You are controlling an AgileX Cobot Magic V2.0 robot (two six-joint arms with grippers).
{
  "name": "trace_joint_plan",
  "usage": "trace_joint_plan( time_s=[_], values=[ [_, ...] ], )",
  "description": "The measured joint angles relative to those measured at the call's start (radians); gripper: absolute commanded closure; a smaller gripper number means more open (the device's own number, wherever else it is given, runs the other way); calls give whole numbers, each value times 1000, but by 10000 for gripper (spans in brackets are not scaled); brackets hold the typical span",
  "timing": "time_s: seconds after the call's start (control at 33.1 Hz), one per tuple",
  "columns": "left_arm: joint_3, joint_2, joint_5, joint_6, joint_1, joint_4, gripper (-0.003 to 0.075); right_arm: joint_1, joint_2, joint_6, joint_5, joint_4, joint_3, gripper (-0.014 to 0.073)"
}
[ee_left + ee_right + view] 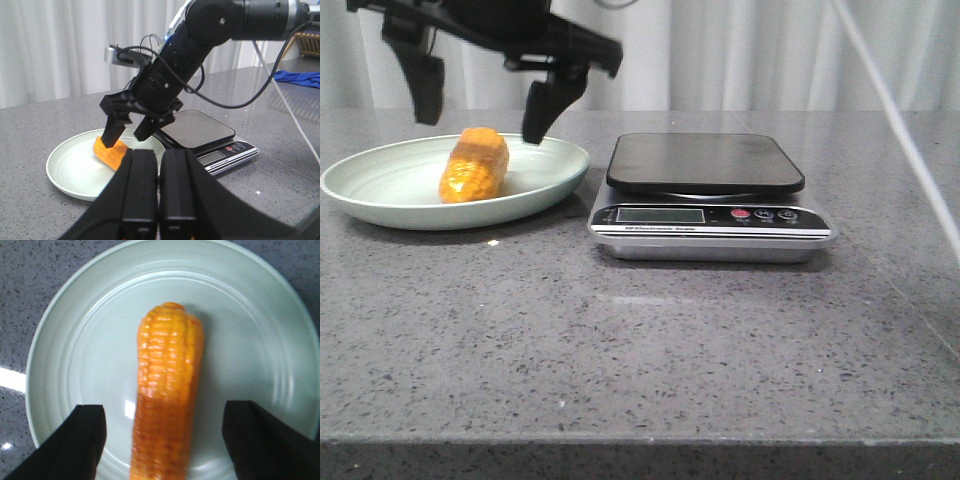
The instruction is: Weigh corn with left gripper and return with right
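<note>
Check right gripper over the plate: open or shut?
Open. The right gripper hangs above the corn on the plate, one finger on each side, neither touching it.

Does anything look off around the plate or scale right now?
Nothing stands out. The corn lies whole in the plate, the scale sits level and bare, no spills. The right gripper hangs open over the corn; the left gripper is shut, away from it.

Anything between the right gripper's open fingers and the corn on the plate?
Nothing. In the right wrist view the right gripper straddles the corn, with only bare plate showing on either side between fingers and cob.
</note>
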Motion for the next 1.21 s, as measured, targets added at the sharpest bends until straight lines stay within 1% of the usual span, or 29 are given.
trace_joint_plan(
  time_s=[0.15, 0.33, 0.48, 0.57, 0.66, 0.73, 0.82, 0.91, 1.03, 1.12, 1.21],
  values=[
    [0, 0, 0, 1, 0, 0, 586, -34, -63, -93, 104, -21, -1, 10],
    [0, 0, 0, 1, 0, 0, 586, -129, -163, -257, 226, -29, -1, 10],
    [0, 0, 0, 1, 0, 0, 586, -257, -244, -379, 247, -3, 9, 10],
    [0, 0, 0, 1, 0, 0, 586, -346, -302, -428, 248, 30, 63, 10],
    [0, 0, 0, 1, 0, 0, 586, -431, -377, -475, 249, 68, 170, 10],
    [0, 0, 0, 2, 0, 0, 586, -497, -445, -519, 244, 114, 283, 10],
    [0, 0, 0, 2, 0, 0, 586, -573, -553, -603, 186, 193, 462, 10],
    [0, 0, 0, 2, 0, 0, 586, -630, -671, -709, 82, 285, 638, 10],
    [0, 0, 0, 2, 0, 0, 586, -663, -818, -827, -31, 346, 828, 10],
    [0, 0, 0, 2, 0, 0, 586, -663, -939, -876, -107, 362, 956, 13],
    [0, 0, 0, 2, 0, 0, 586, -665, -1071, -891, -186, 368, 1068, 13]
  ],
)
